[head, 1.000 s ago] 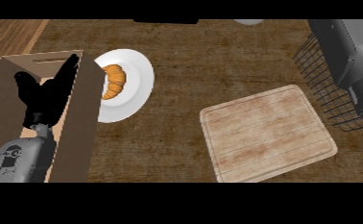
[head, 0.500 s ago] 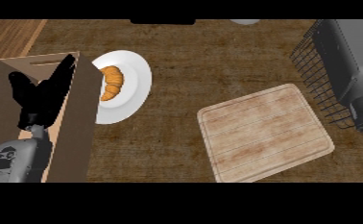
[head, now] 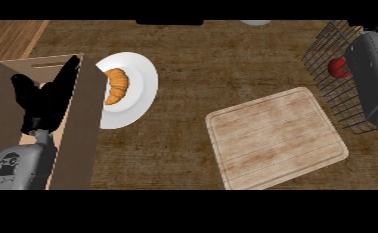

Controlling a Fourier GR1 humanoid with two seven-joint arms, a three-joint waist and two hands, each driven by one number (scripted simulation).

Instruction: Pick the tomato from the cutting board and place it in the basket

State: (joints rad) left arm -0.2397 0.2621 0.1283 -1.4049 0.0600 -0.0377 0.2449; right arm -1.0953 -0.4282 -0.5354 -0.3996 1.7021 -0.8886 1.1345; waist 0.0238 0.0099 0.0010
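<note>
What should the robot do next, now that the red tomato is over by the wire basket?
Probably let go and draw the right arm back. The tomato shows red behind the basket wires, apparently inside, and the cutting board is bare. Whether the right hand holds it is hidden. The left hand rests open at the left edge.
</note>
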